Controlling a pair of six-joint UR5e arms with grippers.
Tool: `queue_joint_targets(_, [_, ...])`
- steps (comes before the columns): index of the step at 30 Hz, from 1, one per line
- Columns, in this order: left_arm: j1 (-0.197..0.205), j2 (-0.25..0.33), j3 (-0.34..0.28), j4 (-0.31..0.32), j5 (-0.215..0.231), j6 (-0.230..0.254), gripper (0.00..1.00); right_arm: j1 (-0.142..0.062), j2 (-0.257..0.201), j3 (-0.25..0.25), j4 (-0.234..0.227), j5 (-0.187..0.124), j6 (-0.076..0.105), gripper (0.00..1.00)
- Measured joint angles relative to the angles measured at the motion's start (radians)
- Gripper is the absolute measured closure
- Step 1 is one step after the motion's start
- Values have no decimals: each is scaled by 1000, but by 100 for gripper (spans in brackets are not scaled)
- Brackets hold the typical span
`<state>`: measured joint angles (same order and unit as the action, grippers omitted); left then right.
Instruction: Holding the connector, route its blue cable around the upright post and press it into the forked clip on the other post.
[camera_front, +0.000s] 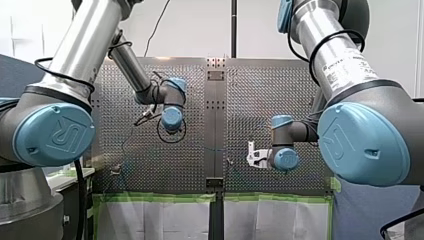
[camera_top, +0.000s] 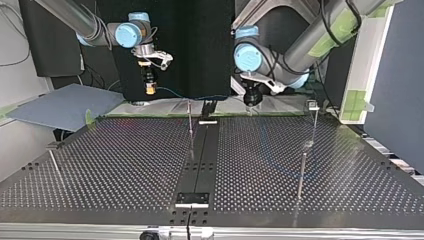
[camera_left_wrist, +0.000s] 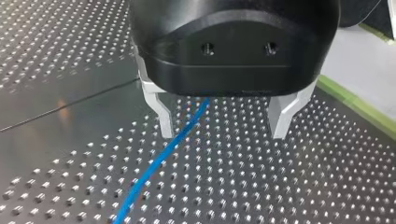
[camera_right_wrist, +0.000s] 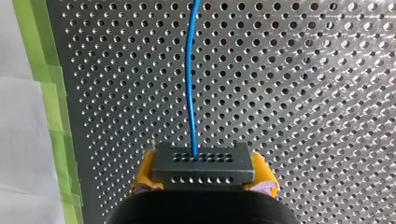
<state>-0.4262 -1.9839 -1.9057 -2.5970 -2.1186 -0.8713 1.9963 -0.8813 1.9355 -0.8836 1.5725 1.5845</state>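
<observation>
In the right wrist view my right gripper is shut on a dark, flat connector, with a yellow pad on each side of it. The blue cable leaves the connector and runs straight ahead over the perforated plate. The left wrist view has my left gripper open, its metal fingers wide apart just above the plate, and the blue cable passes between them, nearer one finger. In the top view my right gripper hangs at the left and my left gripper at the right. A thin upright post stands between them.
More thin posts stand on the table: one with a small head at the top view's right, one nearer the camera, and a short one at the left. Green tape edges the plate. A grey board lies at the back left.
</observation>
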Motion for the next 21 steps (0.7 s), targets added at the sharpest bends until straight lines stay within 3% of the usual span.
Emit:
queue_joint_targets(9, [-8, -68, 0, 60, 23, -47, 2, 0, 0, 0, 2, 0, -2, 100])
queue_joint_targets(21, [-22, -75, 0, 85, 68, -121, 2, 6, 0, 0, -6, -6, -5, 100])
